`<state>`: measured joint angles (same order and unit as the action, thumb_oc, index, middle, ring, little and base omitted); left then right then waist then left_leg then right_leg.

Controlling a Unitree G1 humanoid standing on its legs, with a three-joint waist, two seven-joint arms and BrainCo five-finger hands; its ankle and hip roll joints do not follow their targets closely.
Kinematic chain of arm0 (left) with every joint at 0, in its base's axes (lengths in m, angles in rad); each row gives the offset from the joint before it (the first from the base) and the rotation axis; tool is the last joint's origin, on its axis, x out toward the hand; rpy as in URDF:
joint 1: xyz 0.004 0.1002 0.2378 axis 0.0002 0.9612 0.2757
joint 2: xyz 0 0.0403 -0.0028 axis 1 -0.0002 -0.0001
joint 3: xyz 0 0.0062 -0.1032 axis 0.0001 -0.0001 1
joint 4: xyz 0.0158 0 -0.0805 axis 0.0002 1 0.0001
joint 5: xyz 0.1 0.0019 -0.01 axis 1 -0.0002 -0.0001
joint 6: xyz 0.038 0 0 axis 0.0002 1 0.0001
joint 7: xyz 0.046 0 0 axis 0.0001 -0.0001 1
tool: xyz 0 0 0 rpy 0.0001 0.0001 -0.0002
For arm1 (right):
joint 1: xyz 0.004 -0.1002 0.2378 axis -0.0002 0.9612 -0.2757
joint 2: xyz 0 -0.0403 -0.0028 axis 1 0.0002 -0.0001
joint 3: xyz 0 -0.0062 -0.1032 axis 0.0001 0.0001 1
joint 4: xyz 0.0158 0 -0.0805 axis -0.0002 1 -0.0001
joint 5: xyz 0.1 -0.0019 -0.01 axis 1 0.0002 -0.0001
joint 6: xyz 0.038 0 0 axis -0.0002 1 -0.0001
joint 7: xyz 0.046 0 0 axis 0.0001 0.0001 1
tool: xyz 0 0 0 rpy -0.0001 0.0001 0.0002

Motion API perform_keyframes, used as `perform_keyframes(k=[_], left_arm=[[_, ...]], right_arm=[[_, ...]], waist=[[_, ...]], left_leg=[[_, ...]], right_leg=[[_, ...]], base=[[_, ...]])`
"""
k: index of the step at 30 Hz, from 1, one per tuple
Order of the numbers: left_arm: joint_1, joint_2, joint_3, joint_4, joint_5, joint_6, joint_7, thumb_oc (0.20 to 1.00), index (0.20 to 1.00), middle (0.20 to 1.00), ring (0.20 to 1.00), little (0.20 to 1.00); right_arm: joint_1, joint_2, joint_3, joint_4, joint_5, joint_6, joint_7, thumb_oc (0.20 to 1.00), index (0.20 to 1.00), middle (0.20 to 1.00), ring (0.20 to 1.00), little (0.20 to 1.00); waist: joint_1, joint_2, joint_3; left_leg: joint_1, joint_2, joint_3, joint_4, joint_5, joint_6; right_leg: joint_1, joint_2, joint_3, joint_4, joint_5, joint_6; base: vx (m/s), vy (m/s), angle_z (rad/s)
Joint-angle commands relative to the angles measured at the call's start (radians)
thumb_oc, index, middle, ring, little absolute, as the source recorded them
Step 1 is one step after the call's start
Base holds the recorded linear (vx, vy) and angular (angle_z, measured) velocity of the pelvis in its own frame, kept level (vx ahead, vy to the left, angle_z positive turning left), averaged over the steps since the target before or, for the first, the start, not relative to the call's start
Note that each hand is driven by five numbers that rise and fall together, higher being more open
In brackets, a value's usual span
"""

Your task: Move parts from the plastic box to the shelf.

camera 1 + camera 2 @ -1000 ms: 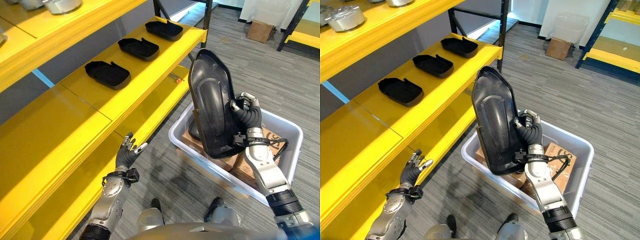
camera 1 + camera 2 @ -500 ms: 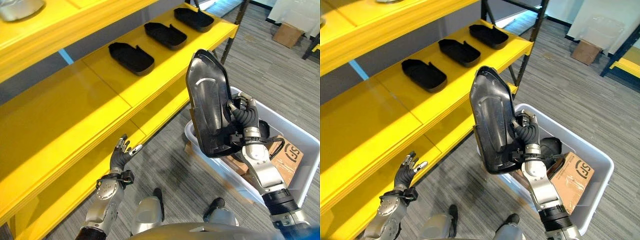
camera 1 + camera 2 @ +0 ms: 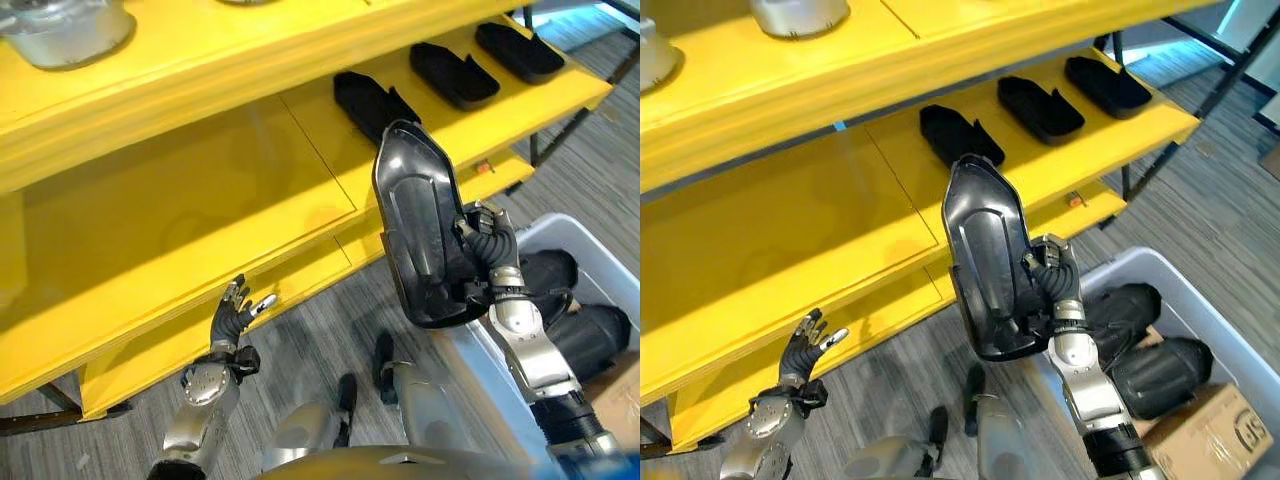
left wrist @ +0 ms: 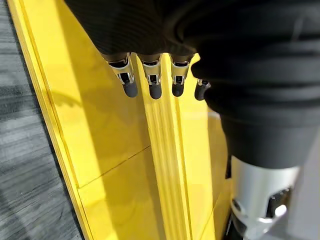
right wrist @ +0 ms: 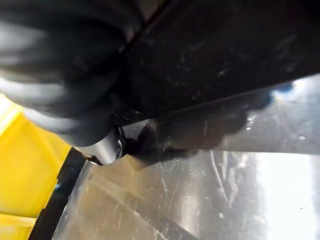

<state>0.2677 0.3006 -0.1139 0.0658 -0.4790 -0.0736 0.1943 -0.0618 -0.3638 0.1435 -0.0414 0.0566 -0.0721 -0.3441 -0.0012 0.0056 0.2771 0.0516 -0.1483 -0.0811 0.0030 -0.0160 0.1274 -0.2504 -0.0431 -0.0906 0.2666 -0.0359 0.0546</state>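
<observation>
Part point(image 3: 420, 235), a large glossy black shell, stands nearly upright in the air in front of the yellow shelf point(image 3: 200, 220), its narrow end up and its hollow face toward the camera. The right hand point(image 3: 487, 250) grips its right edge, fingers curled round the rim, so the part rises to the left of and above that hand. The eye views also show three black parts point(image 3: 1040, 108) lying in a row on the far right of the shelf, more black parts point(image 3: 1155, 365) down in the grey box point(image 3: 585, 235) at the right, and metal pots point(image 3: 65, 25) on the upper shelf. The right wrist view shows the dark part pressed close against the hand's cover. The left hand point(image 3: 235, 315) hangs low at the near left, fingers relaxed and spread, holding nothing; its wrist view shows fingertips point(image 4: 130, 89) over the yellow shelf edge.
</observation>
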Motion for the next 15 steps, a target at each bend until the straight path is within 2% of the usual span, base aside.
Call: perform_keyframes(k=[1, 6, 7, 8, 9, 10, 11, 12, 13, 14, 15], left_arm=[[-0.023, 0.042, 0.022, -0.073, 0.028, -0.051, -0.018, 1.000, 1.000, 1.000, 1.000, 1.000], [0.002, 0.035, 0.026, -0.079, 0.021, -0.039, -0.018, 1.000, 1.000, 1.000, 1.000, 1.000], [0.015, 0.026, 0.029, -0.078, 0.020, -0.033, -0.012, 1.000, 1.000, 1.000, 1.000, 1.000], [0.018, 0.024, 0.030, -0.077, 0.017, -0.031, -0.011, 1.000, 1.000, 1.000, 1.000, 1.000], [0.019, 0.021, 0.032, -0.077, 0.015, -0.031, -0.008, 1.000, 1.000, 1.000, 1.000, 1.000], [0.007, 0.018, 0.029, -0.070, 0.011, -0.031, -0.007, 1.000, 1.000, 1.000, 1.000, 1.000], [0.007, 0.018, 0.029, -0.070, 0.011, -0.031, -0.007, 1.000, 1.000, 1.000, 1.000, 1.000], [-0.003, 0.018, 0.025, -0.064, 0.010, -0.031, -0.009, 1.000, 1.000, 1.000, 1.000, 1.000], [-0.004, 0.018, 0.025, -0.064, 0.010, -0.031, -0.009, 1.000, 1.000, 1.000, 1.000, 1.000], [-0.022, 0.015, 0.016, -0.058, 0.001, -0.032, -0.011, 1.000, 1.000, 1.000, 1.000, 1.000], [-0.023, 0.015, 0.016, -0.057, 0.001, -0.032, -0.011, 1.000, 1.000, 1.000, 1.000, 1.000]], right_arm=[[-0.062, -0.001, -0.034, -0.069, 0.026, -0.090, 0.000, 0.200, 0.200, 0.200, 0.200, 0.200], [-0.042, -0.010, -0.043, -0.065, 0.035, -0.085, 0.005, 0.200, 0.200, 0.200, 0.200, 0.200], [-0.028, -0.014, -0.048, -0.069, 0.044, -0.084, 0.012, 0.200, 0.200, 0.200, 0.200, 0.200], [-0.025, -0.016, -0.049, -0.073, 0.044, -0.084, 0.013, 0.200, 0.200, 0.200, 0.200, 0.200], [-0.026, -0.020, -0.047, -0.074, 0.045, -0.085, 0.013, 0.200, 0.200, 0.200, 0.200, 0.200], [-0.029, -0.029, -0.050, -0.074, 0.051, -0.090, 0.010, 0.200, 0.200, 0.200, 0.200, 0.200], [-0.030, -0.029, -0.050, -0.073, 0.051, -0.090, 0.010, 0.200, 0.200, 0.200, 0.200, 0.200], [-0.033, -0.037, -0.056, -0.074, 0.053, -0.094, 0.007, 0.200, 0.200, 0.200, 0.200, 0.200], [-0.034, -0.037, -0.057, -0.074, 0.053, -0.094, 0.007, 0.200, 0.200, 0.200, 0.200, 0.200], [-0.044, -0.051, -0.059, -0.070, 0.050, -0.094, -0.001, 0.200, 0.200, 0.200, 0.200, 0.200], [-0.045, -0.052, -0.059, -0.069, 0.050, -0.095, -0.001, 0.200, 0.200, 0.200, 0.200, 0.200]], waist=[[-0.009, -0.024, -0.047], [0.000, -0.027, -0.081], [0.005, -0.029, -0.088], [0.006, -0.030, -0.087], [0.009, -0.032, -0.085], [0.010, -0.037, -0.070], [0.007, -0.037, -0.070], [0.009, -0.038, -0.056], [0.005, -0.039, -0.059], [0.000, -0.041, -0.037], [0.000, -0.041, -0.036]], left_leg=[[-0.024, 0.052, 0.015, 0.033, -0.074, -0.066], [-0.002, 0.080, 0.008, 0.035, -0.081, -0.093], [0.011, 0.099, -0.007, 0.034, -0.082, -0.112], [0.011, 0.103, -0.013, 0.037, -0.081, -0.116], [0.005, 0.106, -0.022, 0.049, -0.081, -0.123], [-0.033, 0.097, -0.033, 0.116, -0.085, -0.139], [-0.038, 0.096, -0.036, 0.124, -0.088, -0.139], [-0.071, 0.093, -0.023, 0.189, -0.102, -0.152], [-0.080, 0.091, -0.026, 0.193, -0.099, -0.151], [-0.122, 0.129, 0.040, 0.249, -0.096, -0.172], [-0.124, 0.130, 0.040, 0.253, -0.098, -0.173]], right_leg=[[0.133, 0.005, -0.005, -0.159, 0.022, 0.051], [0.193, 0.011, -0.044, -0.182, -0.015, 0.029], [0.213, 0.018, -0.071, -0.176, -0.039, 0.014], [0.218, 0.019, -0.078, -0.174, -0.043, 0.011], [0.221, 0.020, -0.087, -0.170, -0.051, 0.005], [0.219, 0.012, -0.103, -0.160, -0.060, -0.003], [0.217, 0.011, -0.106, -0.159, -0.061, -0.003], [0.220, 0.000, -0.122, -0.146, -0.072, -0.008], [0.215, -0.002, -0.126, -0.147, -0.069, -0.007], [0.215, -0.026, -0.161, -0.123, -0.081, -0.012], [0.214, -0.026, -0.161, -0.121, -0.082, -0.013]], base=[[0.09, -0.116, -0.21], [0.09, -0.164, 0.04], [0.08, -0.260, 0.34], [0.06, -0.275, 0.45], [-0.04, -0.200, 0.47], [-0.04, -0.152, 0.46], [-0.08, -0.135, 0.43], [-0.05, -0.047, 0.36], [-0.12, -0.063, 0.71], [-0.08, -0.014, 0.77], [-0.10, -0.006, 0.81]])
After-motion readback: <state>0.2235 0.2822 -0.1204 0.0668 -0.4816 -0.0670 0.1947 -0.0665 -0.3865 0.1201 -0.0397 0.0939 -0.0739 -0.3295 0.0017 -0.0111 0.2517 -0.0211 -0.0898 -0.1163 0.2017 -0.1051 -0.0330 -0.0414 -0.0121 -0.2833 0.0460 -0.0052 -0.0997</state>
